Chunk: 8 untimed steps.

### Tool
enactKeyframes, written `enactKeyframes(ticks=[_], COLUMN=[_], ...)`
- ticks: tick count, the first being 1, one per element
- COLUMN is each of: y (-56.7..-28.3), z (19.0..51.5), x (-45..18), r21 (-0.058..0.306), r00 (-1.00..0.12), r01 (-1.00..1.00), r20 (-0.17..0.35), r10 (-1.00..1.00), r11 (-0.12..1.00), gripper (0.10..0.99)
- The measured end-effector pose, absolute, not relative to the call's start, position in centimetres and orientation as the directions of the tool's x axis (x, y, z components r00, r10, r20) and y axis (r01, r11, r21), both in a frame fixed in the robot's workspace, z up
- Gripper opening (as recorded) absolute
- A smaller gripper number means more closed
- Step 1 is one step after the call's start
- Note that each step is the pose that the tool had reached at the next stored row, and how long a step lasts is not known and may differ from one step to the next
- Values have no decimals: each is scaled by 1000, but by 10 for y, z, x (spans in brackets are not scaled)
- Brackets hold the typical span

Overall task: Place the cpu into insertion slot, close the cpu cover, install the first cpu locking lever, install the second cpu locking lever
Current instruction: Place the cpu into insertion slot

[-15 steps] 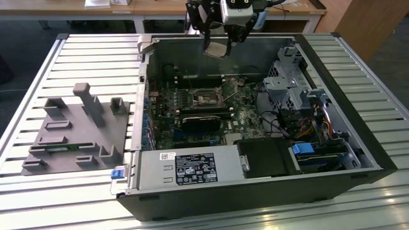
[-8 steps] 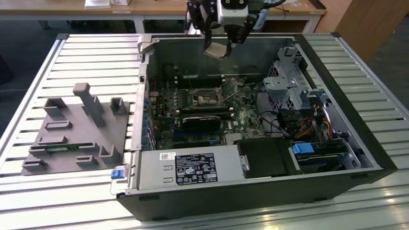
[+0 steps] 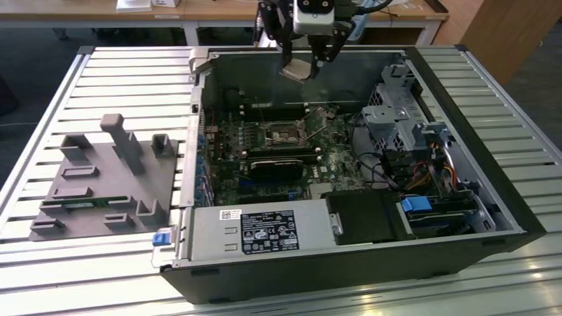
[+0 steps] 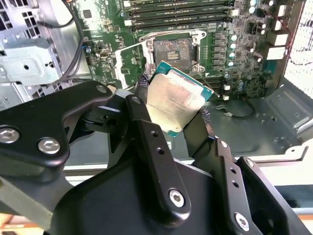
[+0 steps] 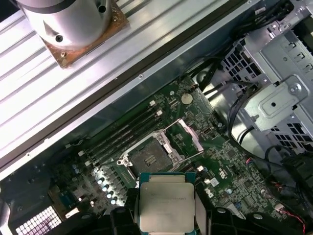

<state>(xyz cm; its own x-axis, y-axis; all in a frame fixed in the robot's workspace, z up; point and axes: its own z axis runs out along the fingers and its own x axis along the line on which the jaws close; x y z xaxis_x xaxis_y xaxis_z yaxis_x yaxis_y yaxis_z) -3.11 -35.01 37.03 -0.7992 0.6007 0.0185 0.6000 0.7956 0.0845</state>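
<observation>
Silvery-grey cpu (image 4: pixel 177 95), item one: I have it clamped by two edges in the gripper (image 3: pixel 303 64), high above the far end of the case (image 3: pixel 351 263), insertion slot (image 3: pixel 283 136) open below and nearer.

Above the insertion slot (image 3: pixel 285 135): open air up to my gripper (image 3: pixel 301 66), which is clamped on the cpu (image 5: pixel 166 205). The cpu cover (image 5: pixel 190 138) stands hinged open along one edge of the slot. Memory slots (image 5: pixel 122 134) lie low, just beside the slot. Toward the exterior view's right of the slot, I note the drive cage (image 3: pixel 399 122) and loose cables (image 3: pixel 386 172) crowding in. The case wall (image 3: pixel 299 85) rises on the slot's far side in the exterior view.
</observation>
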Motion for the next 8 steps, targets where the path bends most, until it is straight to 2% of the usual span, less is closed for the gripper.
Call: enactKeyframes(ticks=[8], y=[-350], z=[368], x=[-31], r21=[84], r00=[-714], r01=[699], r20=[18], r10=[700], r11=[710], gripper=[541])
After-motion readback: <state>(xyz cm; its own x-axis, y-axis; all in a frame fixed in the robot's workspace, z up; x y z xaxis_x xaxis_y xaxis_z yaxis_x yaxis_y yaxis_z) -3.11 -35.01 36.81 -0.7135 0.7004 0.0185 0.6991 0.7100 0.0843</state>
